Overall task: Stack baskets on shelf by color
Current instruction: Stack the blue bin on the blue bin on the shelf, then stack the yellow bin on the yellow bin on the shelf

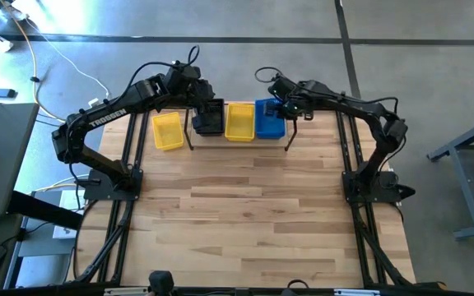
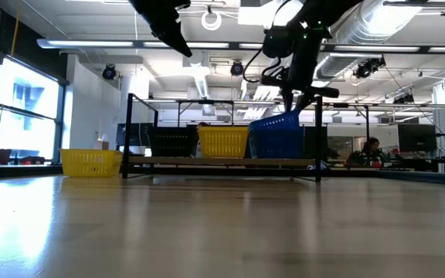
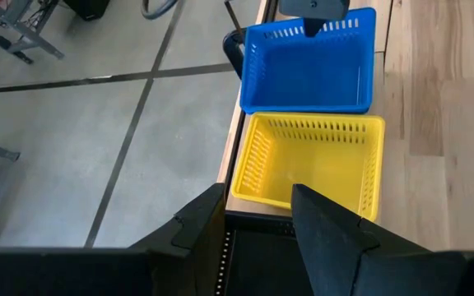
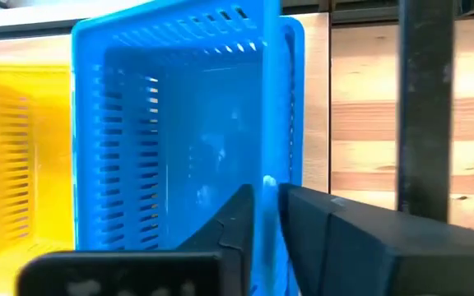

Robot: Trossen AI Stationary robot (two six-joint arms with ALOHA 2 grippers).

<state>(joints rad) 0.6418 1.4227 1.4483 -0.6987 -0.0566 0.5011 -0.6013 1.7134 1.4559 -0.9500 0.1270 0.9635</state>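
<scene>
Pinching the blue basket (image 4: 188, 140) wall between right gripper (image 4: 271, 215) fingers, tilted on the shelf (image 2: 222, 161) beside the yellow basket (image 2: 222, 142).

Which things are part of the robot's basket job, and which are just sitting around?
Part of the job:
- blue basket, right gripper around its wall
- yellow basket on the shelf
- black basket, left gripper above it
- shelf
- yellow basket off the shelf

Just around:
- person in the room behind

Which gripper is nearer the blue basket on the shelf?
Right. The right gripper is at the blue basket, jaws astride its wall; the left gripper hovers over the black basket, two places away.
</scene>
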